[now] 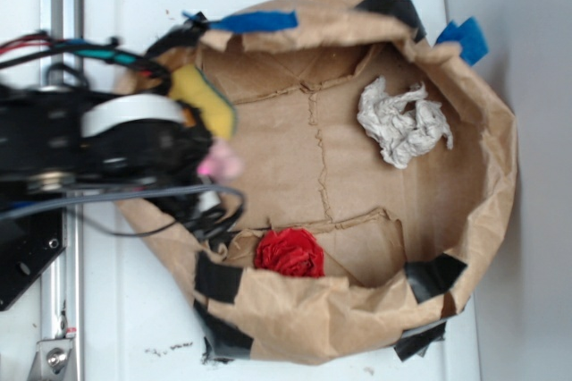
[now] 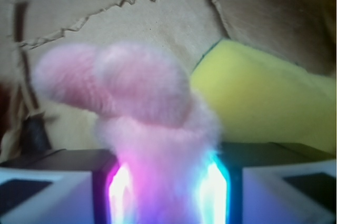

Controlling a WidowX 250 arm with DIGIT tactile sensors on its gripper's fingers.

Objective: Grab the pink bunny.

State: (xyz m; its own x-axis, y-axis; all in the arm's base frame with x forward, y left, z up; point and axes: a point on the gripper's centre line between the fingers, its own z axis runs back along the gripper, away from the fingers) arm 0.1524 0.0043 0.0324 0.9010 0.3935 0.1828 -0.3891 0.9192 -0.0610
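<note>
The pink bunny (image 2: 137, 103) fills the middle of the wrist view, its fluffy body pinched between the two glowing fingers (image 2: 120, 192) while its floppy ears stick out past them. My gripper (image 2: 166, 192) is shut on it. In the exterior view only a small pink tuft of the bunny (image 1: 220, 163) shows at the tip of the gripper (image 1: 207, 166), at the left side of the brown paper bowl (image 1: 483, 247); the black arm hides the rest.
A yellow sponge (image 1: 204, 95) lies right beside the gripper, also seen as the yellow sponge (image 2: 263, 103) in the wrist view. White wadded paper (image 1: 402, 122) sits at the bowl's upper right. A red cloth ball (image 1: 290, 252) rests near the lower wall. Cables (image 1: 179, 207) trail from the arm.
</note>
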